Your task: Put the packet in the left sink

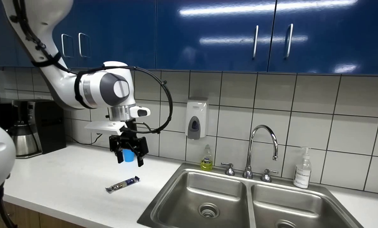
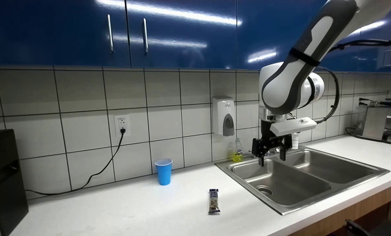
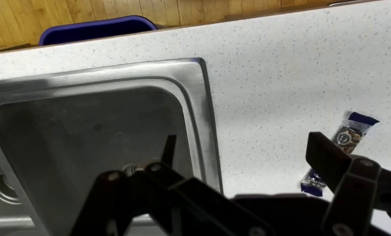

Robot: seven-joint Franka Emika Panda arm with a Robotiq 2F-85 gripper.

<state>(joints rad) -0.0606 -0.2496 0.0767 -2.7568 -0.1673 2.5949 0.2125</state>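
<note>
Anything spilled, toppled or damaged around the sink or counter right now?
Nothing stands out. The tapered blue cup and clear bottle of yellow liquid stand upright; the elongated, dark blue-ended packet lies on the white countertop, with no tear or spill visible.

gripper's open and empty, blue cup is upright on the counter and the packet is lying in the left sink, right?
Not quite: the packet is lying on the white counter beside the left sink, not in it, as both exterior views show. The rest is right: the gripper is open and empty, the blue cup upright.
</note>
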